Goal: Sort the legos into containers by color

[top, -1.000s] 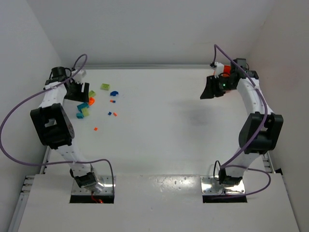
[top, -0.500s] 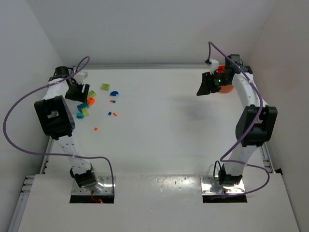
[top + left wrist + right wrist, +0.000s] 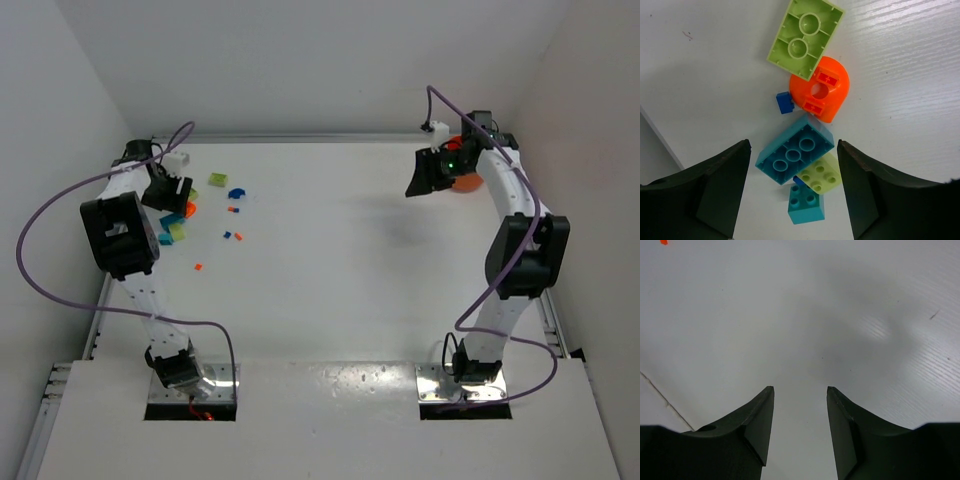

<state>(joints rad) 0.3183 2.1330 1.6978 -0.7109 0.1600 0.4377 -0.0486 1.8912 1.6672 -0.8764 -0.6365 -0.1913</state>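
Note:
The legos lie scattered at the far left of the table. My left gripper (image 3: 166, 190) hangs open just above a cluster of them. In the left wrist view its gripper (image 3: 792, 144) stands with jaws apart on either side of a long teal brick (image 3: 795, 149), not touching it. Below that brick are a small yellow-green brick (image 3: 822, 172) and a small teal brick (image 3: 806, 203). Beyond it are an orange rounded brick (image 3: 822, 95), a tiny blue brick (image 3: 785, 102) and a yellow-green brick (image 3: 806, 31). My right gripper (image 3: 425, 178) is open and empty (image 3: 800, 388) over bare table. The orange bowl (image 3: 467, 182) shows partly behind the right arm. The purple-blue bowl is out of view.
More loose bricks lie right of the cluster: a green one (image 3: 217, 180), a blue one (image 3: 236, 193), tiny blue and red bits (image 3: 232, 236) and a small red one (image 3: 198, 266). White walls close the back and both sides. Purple cables loop over both arms.
The left arm has folded in closer to the bricks, its gripper shifting slightly right. The right gripper has moved a little left and toward the back, uncovering part of the orange bowl.

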